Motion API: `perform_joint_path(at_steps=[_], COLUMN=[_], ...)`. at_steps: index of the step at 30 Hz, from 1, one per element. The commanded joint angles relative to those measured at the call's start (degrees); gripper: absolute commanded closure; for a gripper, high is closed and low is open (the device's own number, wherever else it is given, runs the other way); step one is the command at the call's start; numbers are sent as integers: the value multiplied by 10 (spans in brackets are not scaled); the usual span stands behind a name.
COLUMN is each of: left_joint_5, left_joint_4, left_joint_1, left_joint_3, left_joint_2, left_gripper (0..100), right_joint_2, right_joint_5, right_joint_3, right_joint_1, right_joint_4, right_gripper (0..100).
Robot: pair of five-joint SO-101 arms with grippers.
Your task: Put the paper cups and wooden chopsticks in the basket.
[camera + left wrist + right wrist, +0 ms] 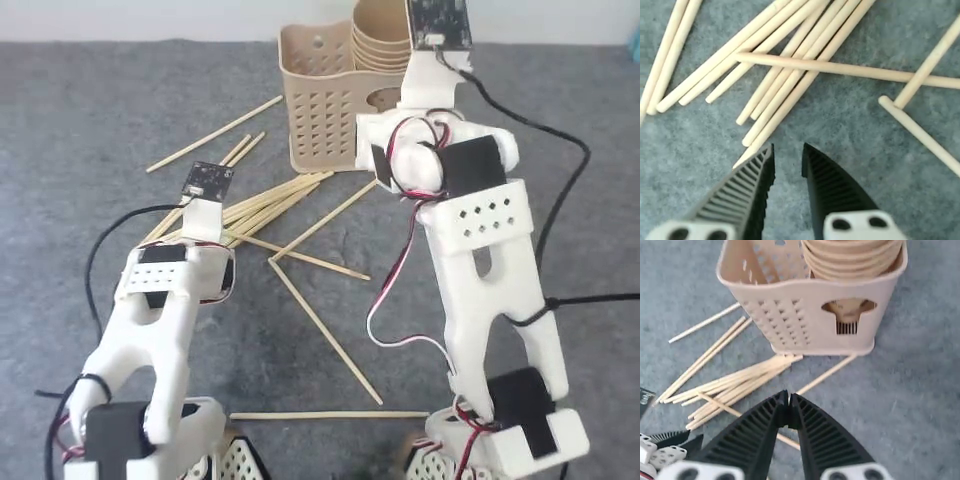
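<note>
A beige perforated basket (318, 110) stands at the back of the grey mat, with a stack of paper cups (382, 40) nested inside it. Wooden chopsticks (270, 205) lie fanned out in front of it. My left gripper (788, 148) hovers just short of the ends of a chopstick bundle (790, 65), its fingers a narrow gap apart and empty. My right gripper (788, 397) is shut on nothing, above the mat in front of the basket (785, 305) and the cups (850, 255). More chopsticks (735, 385) lie beside it.
Loose chopsticks lie apart from the bundle: one (215, 132) left of the basket, a diagonal one (322, 332) between the arms, one (330, 414) near the front edge. A black cable (540, 130) trails right of the right arm.
</note>
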Motion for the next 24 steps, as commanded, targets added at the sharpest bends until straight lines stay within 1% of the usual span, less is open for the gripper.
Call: perform_joint_path(at_steps=[1,4,8,11,14,16,20,24], left_joint_5=[13,41,72,97,105,105,105,105], left_joint_4=[-3,-15,-30,-40,-56,-57,-58,-58], left_joint_1=[-35,-62,-117,-149,-157,-156,-155,-154], left_joint_3=[-36,-39,-57,-66,-65,-64,-65,-65], left_joint_2=[-3,-3,-2,-1,-1,-1,1,2], left_gripper=[914,914,914,912,912,912,911,911], right_joint_2=[-33,-23,11,49,101,142,228,313], right_joint_5=[-46,-48,-55,-119,-193,-227,-251,-270], right_joint_3=[48,134,231,265,269,266,244,178], right_joint_1=[-15,-27,-29,-28,-29,-33,-38,-36], right_joint_4=[-8,-72,-191,-268,-322,-357,-411,-402], right_gripper=[980,925,842,837,837,834,836,837])
